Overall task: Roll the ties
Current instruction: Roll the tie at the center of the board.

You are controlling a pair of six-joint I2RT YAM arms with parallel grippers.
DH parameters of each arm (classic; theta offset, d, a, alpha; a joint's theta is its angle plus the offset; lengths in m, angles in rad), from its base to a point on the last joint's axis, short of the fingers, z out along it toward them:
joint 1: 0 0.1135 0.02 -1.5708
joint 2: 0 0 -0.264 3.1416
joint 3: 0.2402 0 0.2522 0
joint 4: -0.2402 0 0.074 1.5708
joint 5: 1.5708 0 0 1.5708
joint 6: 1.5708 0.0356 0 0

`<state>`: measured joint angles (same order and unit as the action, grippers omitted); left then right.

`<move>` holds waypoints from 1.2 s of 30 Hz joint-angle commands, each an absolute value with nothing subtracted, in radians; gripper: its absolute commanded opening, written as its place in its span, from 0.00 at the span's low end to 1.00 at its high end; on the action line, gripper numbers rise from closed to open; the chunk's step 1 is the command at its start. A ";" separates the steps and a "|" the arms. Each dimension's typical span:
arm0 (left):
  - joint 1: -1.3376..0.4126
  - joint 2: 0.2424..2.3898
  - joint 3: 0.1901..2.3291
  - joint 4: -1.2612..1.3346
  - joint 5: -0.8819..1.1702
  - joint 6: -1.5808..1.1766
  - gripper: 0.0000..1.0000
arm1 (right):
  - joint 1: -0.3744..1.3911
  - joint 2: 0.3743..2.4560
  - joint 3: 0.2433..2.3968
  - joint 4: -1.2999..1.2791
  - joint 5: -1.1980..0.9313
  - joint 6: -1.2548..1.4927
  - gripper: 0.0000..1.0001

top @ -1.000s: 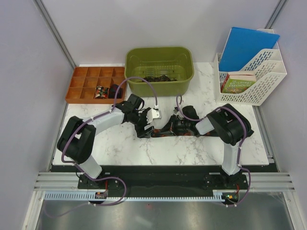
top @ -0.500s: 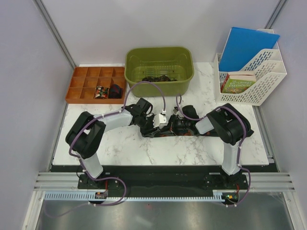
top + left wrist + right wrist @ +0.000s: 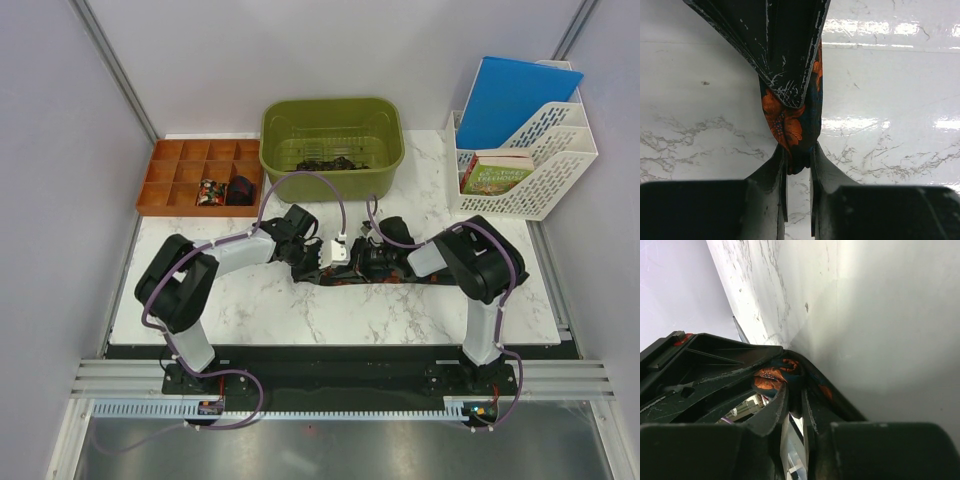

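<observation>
A dark tie with orange flowers (image 3: 342, 278) lies on the marble table between my two grippers, which meet tip to tip at the middle. In the left wrist view my left gripper (image 3: 798, 150) is shut on a bunched fold of the tie (image 3: 787, 122). The right gripper's dark fingers (image 3: 785, 50) come down from above onto the same fold. In the right wrist view my right gripper (image 3: 795, 390) pinches the tie (image 3: 771, 378) in a narrow gap, with the left gripper's body close at the left. From above, the left gripper (image 3: 330, 266) and the right gripper (image 3: 356, 266) nearly touch.
A green bin (image 3: 385, 165) holding more dark ties stands behind the grippers. An orange compartment tray (image 3: 165, 180) with rolled ties in it sits at the back left. A white file rack (image 3: 540, 165) with a blue folder and a book is at the back right.
My left gripper has moved right to the right gripper and closed on the tie. The right arm has stayed in place; its jaws have eased slightly.
</observation>
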<state>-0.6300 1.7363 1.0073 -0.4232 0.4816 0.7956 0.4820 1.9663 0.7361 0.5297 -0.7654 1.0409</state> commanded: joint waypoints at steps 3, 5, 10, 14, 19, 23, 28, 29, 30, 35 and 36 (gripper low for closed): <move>-0.617 1.704 0.994 -0.506 0.453 0.854 0.08 | 0.454 1.954 0.729 0.408 -0.669 0.983 0.22; -0.617 1.707 1.000 -0.509 0.453 0.854 0.08 | 0.454 1.950 0.726 0.410 -0.672 0.979 0.24; -0.612 1.709 1.003 -0.517 0.451 0.857 0.08 | 0.451 1.948 0.726 0.402 -0.675 0.963 0.12; -0.603 1.689 1.009 -0.522 0.483 0.853 0.17 | 0.454 1.954 0.726 0.367 -0.647 0.927 0.00; -0.604 1.648 1.042 -0.537 0.532 0.822 0.38 | 0.454 1.973 0.733 0.328 -0.623 0.894 0.00; -0.604 1.663 1.074 -0.535 0.541 0.796 0.48 | 0.453 1.979 0.735 0.295 -0.601 0.874 0.00; -0.609 1.696 1.107 -0.538 0.567 0.792 0.48 | 0.453 1.988 0.736 0.295 -0.592 0.879 0.00; -0.615 1.701 1.114 -0.540 0.569 0.788 0.48 | 0.454 1.990 0.738 0.287 -0.591 0.877 0.00; -0.617 1.703 1.118 -0.540 0.571 0.788 0.49 | 0.454 1.993 0.739 0.285 -0.591 0.876 0.00; -0.620 1.735 1.108 -0.543 0.557 0.785 0.61 | 0.454 1.993 0.738 0.265 -0.575 0.859 0.00; -0.620 1.739 1.108 -0.543 0.551 0.782 0.62 | 0.453 1.993 0.736 0.265 -0.575 0.861 0.00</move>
<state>-0.6151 1.7088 1.0866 -0.5301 0.5339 0.8082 0.4671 1.9457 0.7612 0.4080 -0.7612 0.9451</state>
